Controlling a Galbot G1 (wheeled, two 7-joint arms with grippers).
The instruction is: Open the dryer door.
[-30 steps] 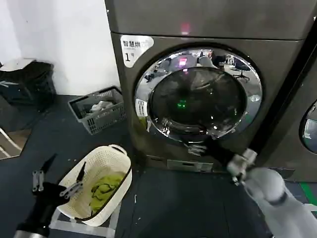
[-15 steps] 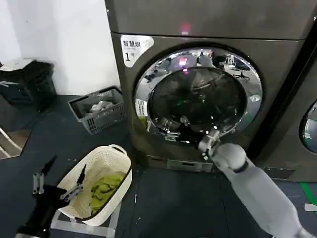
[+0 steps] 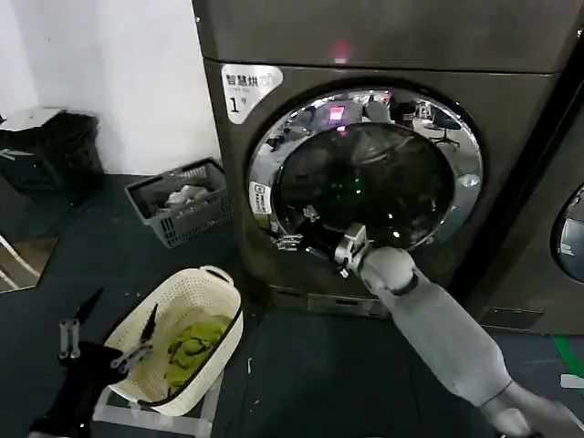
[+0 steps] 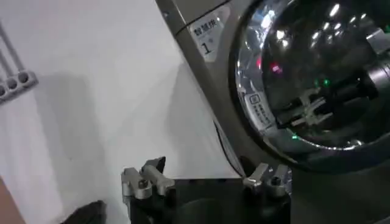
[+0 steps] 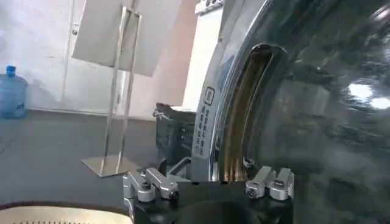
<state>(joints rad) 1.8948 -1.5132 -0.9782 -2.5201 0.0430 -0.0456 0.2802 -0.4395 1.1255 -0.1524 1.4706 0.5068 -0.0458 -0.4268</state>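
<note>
Far to the left of the dryer door (image 3: 365, 178), low beside the white laundry basket (image 3: 182, 333), the left gripper (image 3: 108, 336) waits with its fingers spread wide and empty. The door sits shut in the front of the dark grey machine. At the door's lower left chrome rim, the right gripper (image 3: 297, 233) has its fingers parted around the edge recess, gripping nothing. The door looks rigid, hinged and slick; the recessed lip seems the best hold.
</note>
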